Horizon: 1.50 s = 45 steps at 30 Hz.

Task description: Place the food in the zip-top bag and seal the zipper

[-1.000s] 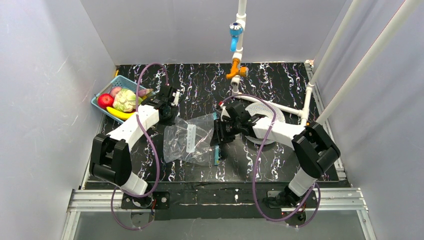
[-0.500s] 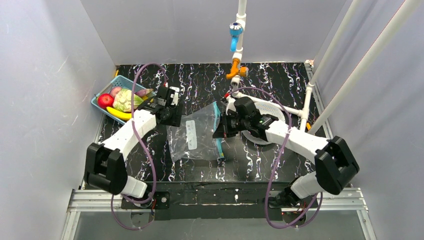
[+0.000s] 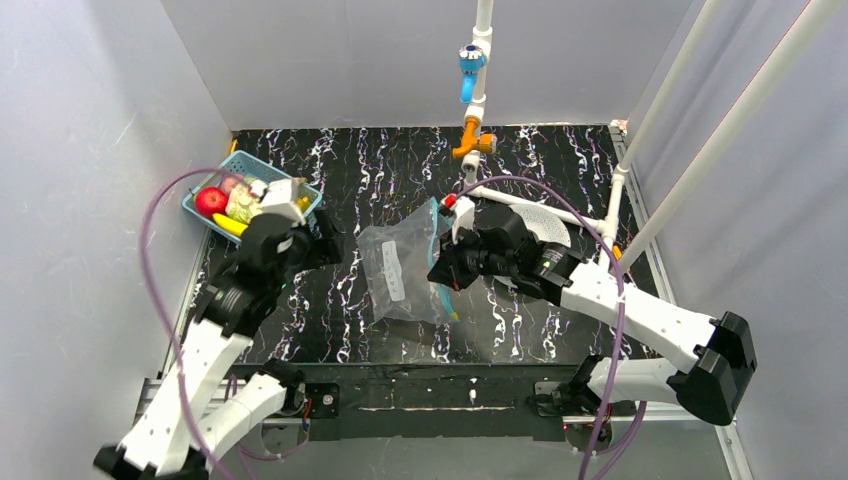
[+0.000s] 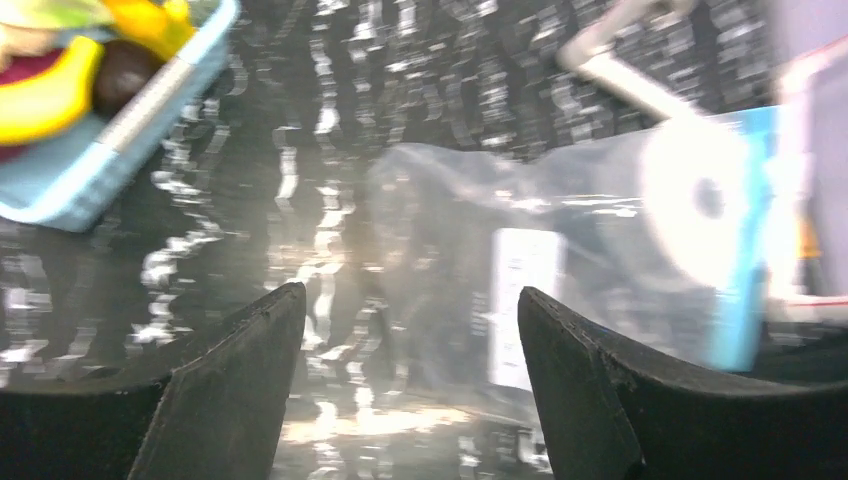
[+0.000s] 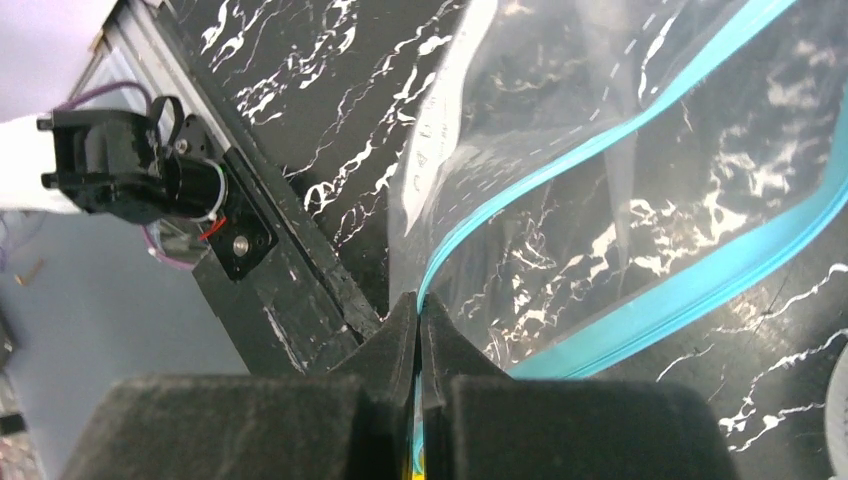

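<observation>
The clear zip-top bag (image 3: pixel 400 272) lies mid-table with its mouth gaping toward the right. My right gripper (image 3: pixel 440 277) is shut on one lip of the teal zipper (image 5: pixel 560 165) and holds that edge raised. The other lip (image 5: pixel 700 280) hangs lower. In the right wrist view the gripper (image 5: pixel 420 300) pinches the teal strip between its closed tips. My left gripper (image 3: pixel 330 247) stands open and empty, left of the bag and apart from it (image 4: pixel 410 300). The food, a red apple (image 3: pixel 210 201) and a yellow banana (image 3: pixel 230 226) among other pieces, sits in the blue basket (image 3: pixel 236 160).
A white perforated disc (image 3: pixel 548 226) lies right of the bag under the right arm. A white pipe frame with a blue and an orange valve (image 3: pixel 470 75) rises at the back centre. The left arm's wrist overhangs the basket's near side. Grey walls close in both sides.
My left gripper opened, let go of the bag and rose. My right gripper shut on the zipper edge and raised it, and the bag shifted right.
</observation>
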Each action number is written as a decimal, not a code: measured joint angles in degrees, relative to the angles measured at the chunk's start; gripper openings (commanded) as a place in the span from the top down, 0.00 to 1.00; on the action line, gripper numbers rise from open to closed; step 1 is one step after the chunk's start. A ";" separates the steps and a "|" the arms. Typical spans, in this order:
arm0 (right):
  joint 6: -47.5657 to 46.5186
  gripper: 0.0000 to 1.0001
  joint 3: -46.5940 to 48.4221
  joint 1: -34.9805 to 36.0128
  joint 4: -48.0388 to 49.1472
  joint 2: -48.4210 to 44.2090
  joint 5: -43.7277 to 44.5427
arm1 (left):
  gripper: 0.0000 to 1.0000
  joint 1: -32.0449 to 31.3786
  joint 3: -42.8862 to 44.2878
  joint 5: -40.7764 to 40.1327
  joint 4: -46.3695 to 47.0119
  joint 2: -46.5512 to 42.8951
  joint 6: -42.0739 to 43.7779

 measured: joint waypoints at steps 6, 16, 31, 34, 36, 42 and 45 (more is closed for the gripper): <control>-6.34 0.99 3.89 5.81 -1.14 0.68 3.06 | 0.28 -0.02 -3.82 11.17 -0.20 -12.52 -17.05; -10.93 0.99 8.94 12.83 -0.96 3.63 4.59 | 0.14 -5.01 -5.25 18.82 3.30 -5.99 -27.93; -10.10 0.99 9.77 14.97 -1.42 6.40 4.72 | 0.45 -22.34 -0.22 2.62 4.59 4.31 -19.80; -9.90 0.99 10.14 15.10 -1.38 6.40 5.07 | 0.50 -22.75 0.57 0.26 3.72 5.40 -18.49; -9.84 0.99 10.29 15.15 -1.40 6.40 5.42 | 0.52 -22.75 0.59 -0.22 3.39 5.53 -18.03; -9.84 0.82 10.43 15.19 -1.46 6.80 6.56 | 0.77 -22.75 0.55 -0.24 3.39 5.70 -17.84; -9.33 0.66 10.51 15.19 -1.66 7.23 7.02 | 0.89 -22.84 0.13 -0.26 3.43 5.27 -17.81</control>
